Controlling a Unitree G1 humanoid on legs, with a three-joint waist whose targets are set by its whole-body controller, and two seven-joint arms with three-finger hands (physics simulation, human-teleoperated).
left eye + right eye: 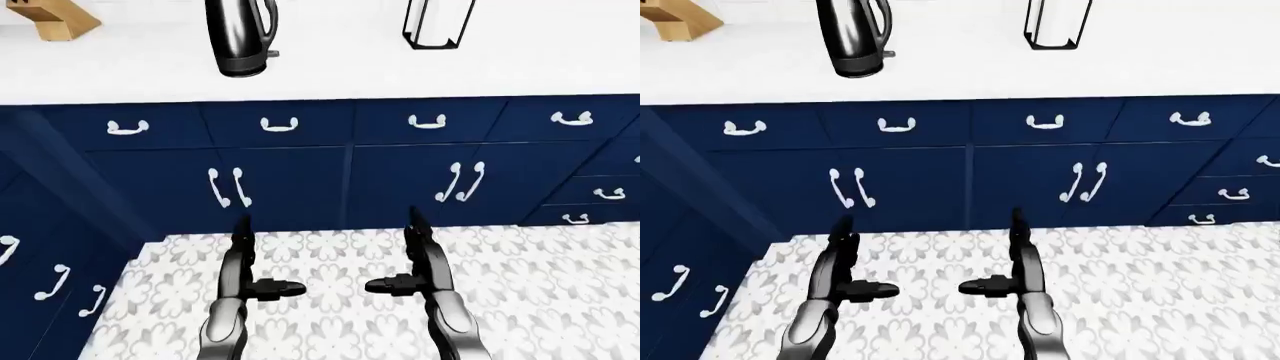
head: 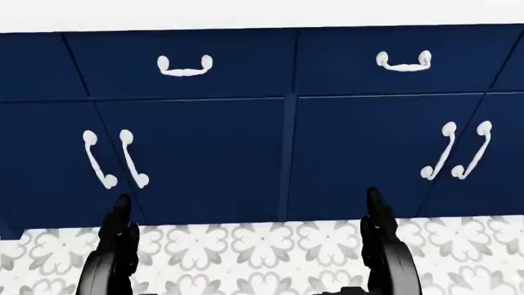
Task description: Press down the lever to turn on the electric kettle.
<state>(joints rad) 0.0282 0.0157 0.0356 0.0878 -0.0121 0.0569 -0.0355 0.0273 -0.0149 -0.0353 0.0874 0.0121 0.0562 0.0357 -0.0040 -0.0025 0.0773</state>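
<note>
A shiny black electric kettle (image 1: 240, 36) stands on the white counter (image 1: 330, 67) at the top of the left-eye view, left of centre, on its round base. A small lever (image 1: 272, 53) sticks out low on its right side. My left hand (image 1: 252, 259) and right hand (image 1: 408, 259) hang low over the floor, far below the kettle, fingers open and pointing toward the cabinets. Both hold nothing.
Navy cabinets with white handles (image 1: 350, 165) run under the counter. A wooden knife block (image 1: 55, 19) sits at the counter's top left and a black-framed white holder (image 1: 437, 22) to the kettle's right. More navy cabinets (image 1: 50, 262) stand at the left. Patterned tile floor (image 1: 340, 300) lies below.
</note>
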